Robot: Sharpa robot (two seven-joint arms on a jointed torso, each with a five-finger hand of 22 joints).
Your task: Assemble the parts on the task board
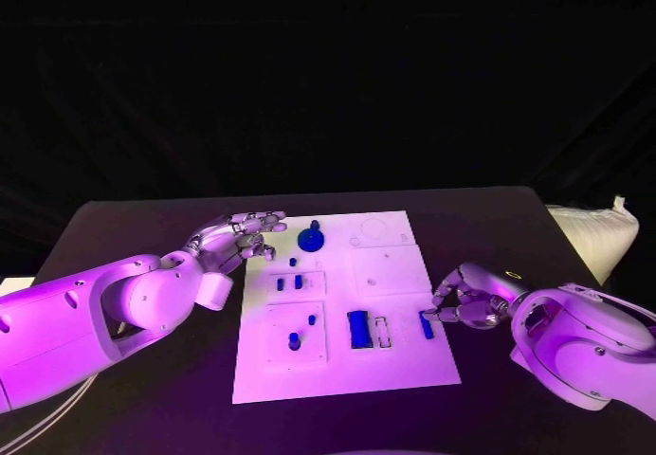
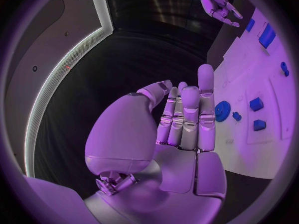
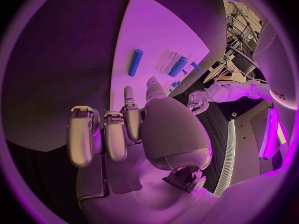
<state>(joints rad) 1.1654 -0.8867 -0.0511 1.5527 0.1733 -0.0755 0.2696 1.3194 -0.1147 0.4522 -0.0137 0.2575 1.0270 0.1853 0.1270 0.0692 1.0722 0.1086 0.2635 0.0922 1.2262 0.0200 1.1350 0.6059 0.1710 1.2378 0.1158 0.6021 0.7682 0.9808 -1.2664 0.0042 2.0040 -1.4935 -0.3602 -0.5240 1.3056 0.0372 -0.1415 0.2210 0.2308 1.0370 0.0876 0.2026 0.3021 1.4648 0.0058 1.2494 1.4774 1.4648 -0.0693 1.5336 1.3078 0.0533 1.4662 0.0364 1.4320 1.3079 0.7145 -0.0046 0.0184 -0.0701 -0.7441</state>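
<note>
**Both hands empty at the board's side edges; parts lie on the board**

The task board point(image 1: 390, 284) lies in the middle of the black table point(image 1: 123, 223), its long sides running from the near edge toward the far edge.

Left hand point(image 1: 246, 237): positioned at the board's left edge, toward the far left corner. In the left wrist view its fingers point(image 2: 190, 117) stand straight and close together, the thumb off to one side. It holds nothing and touches no part.

Right hand point(image 1: 467, 301): positioned at the board's right edge, toward the near right corner. Its fingertips point(image 1: 435, 313) are bent inward, just beside the slim blue bar point(image 1: 427, 325). Contact with the bar cannot be confirmed. In the right wrist view the fingers point(image 3: 115, 134) are curled part-way and apart, with nothing between them.

Parts on the board:
- Round blue part point(image 1: 312, 237) near the far left corner, just beside the left hand's fingertips, apart from them.
- Two small blue pieces point(image 1: 288, 282) side by side in the left middle panel.
- Two small blue pegs point(image 1: 300, 334) in the near left panel.
- Wide blue block point(image 1: 358, 329) in the near middle, with a pale slotted frame point(image 1: 383, 331) just beside it on its right.
- The slim blue bar lies nearest the right edge.
</note>
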